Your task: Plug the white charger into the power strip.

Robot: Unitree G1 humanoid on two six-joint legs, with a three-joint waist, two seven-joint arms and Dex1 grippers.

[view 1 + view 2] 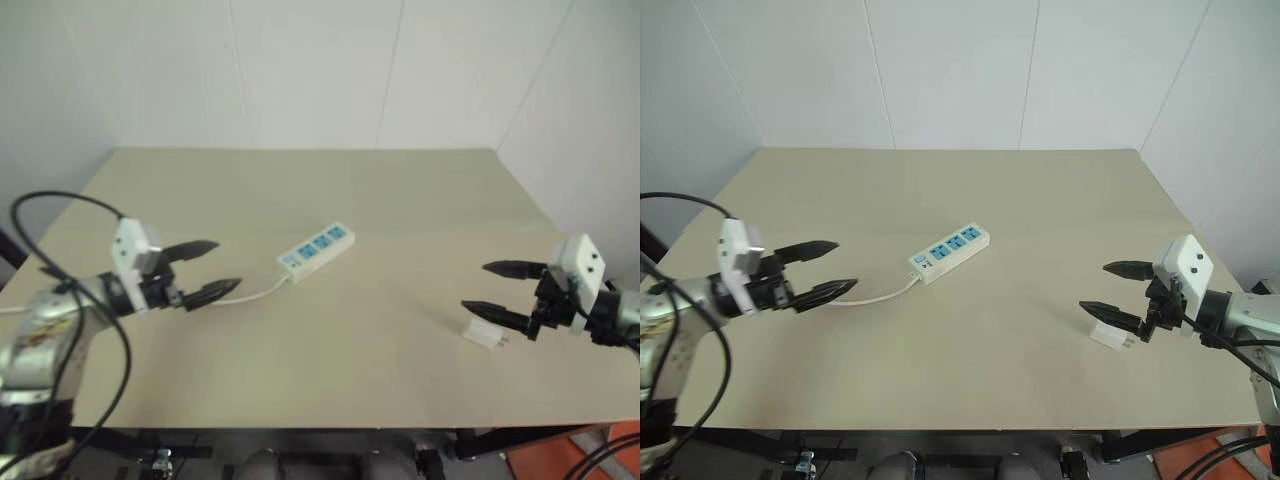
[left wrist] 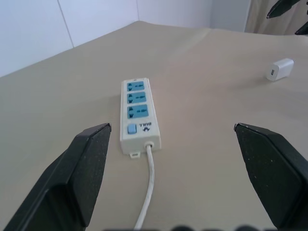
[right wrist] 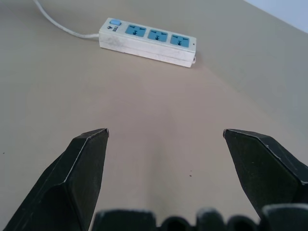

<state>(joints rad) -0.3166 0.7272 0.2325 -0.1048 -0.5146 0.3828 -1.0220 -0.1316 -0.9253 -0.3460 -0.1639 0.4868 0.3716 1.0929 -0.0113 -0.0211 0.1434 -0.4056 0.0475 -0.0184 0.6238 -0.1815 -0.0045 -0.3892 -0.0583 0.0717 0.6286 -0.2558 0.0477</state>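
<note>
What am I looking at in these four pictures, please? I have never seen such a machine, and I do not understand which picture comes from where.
This is a humanoid robot with two arms at a beige table. The two wide pictures come from the cameras in its head, looking down over its arms. The two close pictures come from cameras on its wrists, each looking out between that arm's two black fingers.

The left gripper and the right gripper are both open and hold nothing.

Two things lie on the table. The power strip, white with three blue sockets, lies near the middle, and its thin cord runs toward the left gripper. The white charger, a small plug block, lies on the table close to the right gripper's lower finger. It is not yet plugged in.
</note>
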